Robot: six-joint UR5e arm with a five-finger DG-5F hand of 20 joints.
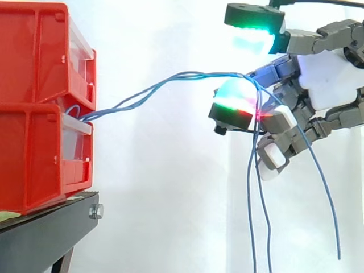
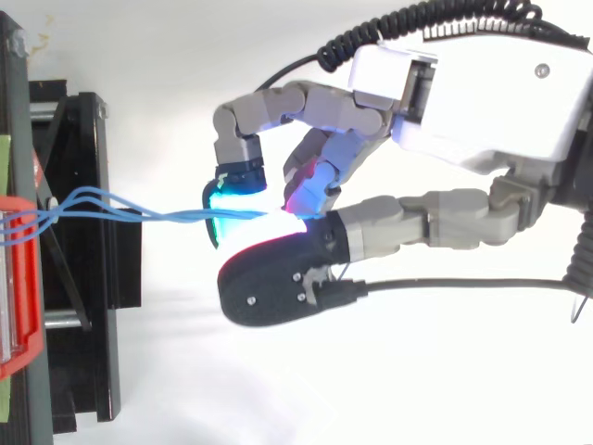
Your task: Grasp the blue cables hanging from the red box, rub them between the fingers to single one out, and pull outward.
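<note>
At the 9 o'clock edge of the side view, the stacked red plastic bins (image 1: pixel 40 102) are sitting on the black metal stand (image 1: pixel 51 224). I am watching the thin blue cables (image 1: pixel 153 90) coming out of the gap between the upper and lower bin. From there they are climbing toward 2 o'clock as a loose bundle and crossing open space before the white curtain (image 1: pixel 170 199). They are ending up at the grey-and-white robot hand (image 1: pixel 330 79), which is sitting at 3 o'clock.

The hand is supporting the cables: its fingers are curling round them, and the glowing fingertips (image 1: pixel 234 96) are standing apart, with the bundle lying over the lower one. Past the fingertips, I am counting three free ends dangling toward 6 o'clock, well apart from the bins.

From above, the cables are running almost straight from the bins at 9 o'clock into the hand. There they are passing between a cyan-lit pad (image 2: pixel 227 197) and a black-backed pad (image 2: pixel 269 292), with the palm lying farther toward 3 o'clock.

That line is what I am steering by. The cables' long axis is lying 9 to 3, with the bins at 9 o'clock of the fingers, so I am judging that an outward pull means drawing straight toward 3 o'clock. Several strands are appearing to share the lower fingertip, so I am judging the rubbing unfinished. Pulling now is risking dragging them all together.
</note>
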